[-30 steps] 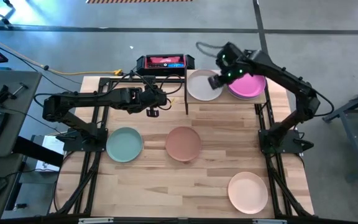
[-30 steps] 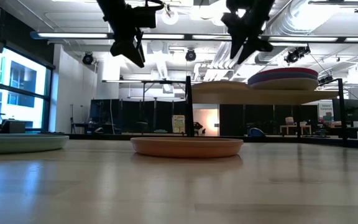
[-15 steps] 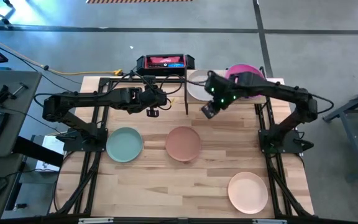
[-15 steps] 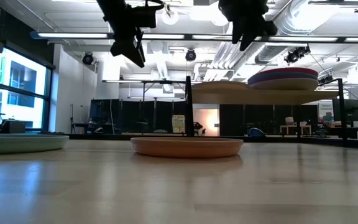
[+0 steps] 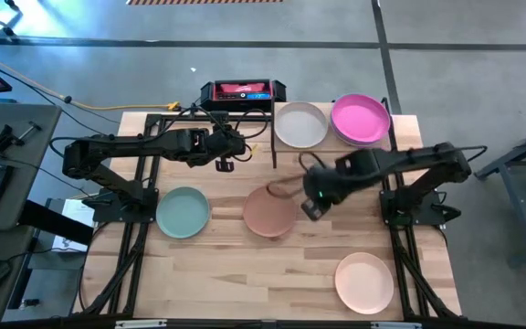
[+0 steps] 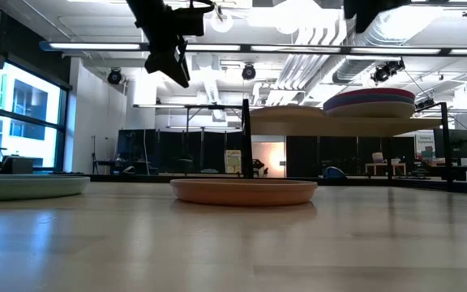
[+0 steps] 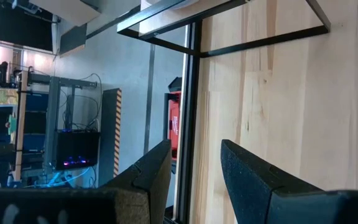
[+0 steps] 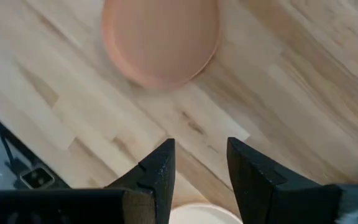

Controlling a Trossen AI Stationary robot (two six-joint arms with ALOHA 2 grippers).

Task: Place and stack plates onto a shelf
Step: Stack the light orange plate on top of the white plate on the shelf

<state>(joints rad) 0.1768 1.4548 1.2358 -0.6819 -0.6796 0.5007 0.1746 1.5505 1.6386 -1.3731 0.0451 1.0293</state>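
The terracotta plate (image 5: 269,210) (image 6: 244,191) (image 8: 160,40) lies flat at mid-table. My right gripper (image 5: 310,210) (image 8: 201,165) hovers open just right of it, above the wood. The mint plate (image 5: 184,212) (image 6: 23,186) lies toward the table's left, and the peach plate (image 5: 364,281) near the near right corner. On the shelf (image 5: 400,123) (image 6: 331,126) at the far edge sit a white plate (image 5: 300,125) and a stack topped by the pink plate (image 5: 361,119) (image 6: 369,103). My left gripper (image 5: 224,163) (image 6: 169,61) (image 7: 194,168) waits open, raised, left of the shelf.
The shelf's thin black frame (image 7: 253,43) stands near my left gripper. A red and black device (image 5: 242,91) sits beyond the table's far edge. Bare wood lies between the terracotta plate and the peach plate (image 8: 197,214).
My right gripper has swung from above the shelf's plates toward the table's near edge and a little left, ending beside the terracotta plate's right rim. The plates have stayed where they were.
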